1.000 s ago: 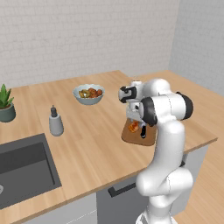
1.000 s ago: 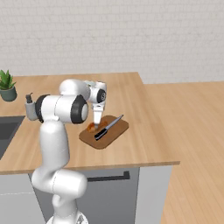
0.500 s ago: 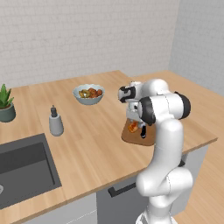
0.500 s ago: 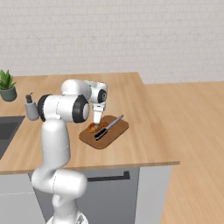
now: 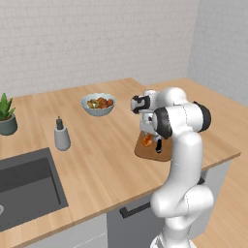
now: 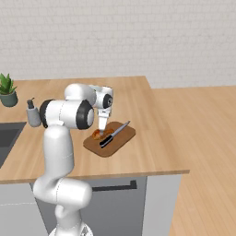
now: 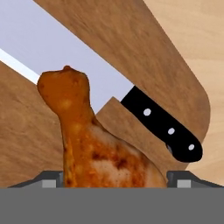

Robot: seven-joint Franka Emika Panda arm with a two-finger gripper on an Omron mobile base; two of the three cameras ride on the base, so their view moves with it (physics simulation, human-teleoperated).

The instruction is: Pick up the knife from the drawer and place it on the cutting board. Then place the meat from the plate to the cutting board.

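The meat (image 7: 100, 153), a golden-brown drumstick, lies on the brown cutting board (image 7: 144, 52) with its thin end over the knife's blade. The knife (image 7: 162, 124) rests diagonally on the board, black handle toward the counter's front edge. My gripper (image 7: 113, 180) points down over the board, its fingers wide apart and against the meat's two sides. From the base views the gripper (image 6: 102, 128) (image 5: 149, 137) stands low on the board (image 6: 123, 138) (image 5: 145, 153), with the meat (image 6: 96, 134) and knife (image 6: 114, 133) beside its tips. The drawer (image 6: 138, 196) front sits flush under the counter. The plate is out of view.
A grey bowl (image 5: 98, 104) of mixed food stands behind the board. A grey soap bottle (image 5: 61, 135) and a potted plant (image 5: 7, 116) stand to the left, by the dark sink (image 5: 24, 186). The counter ends just right of the board.
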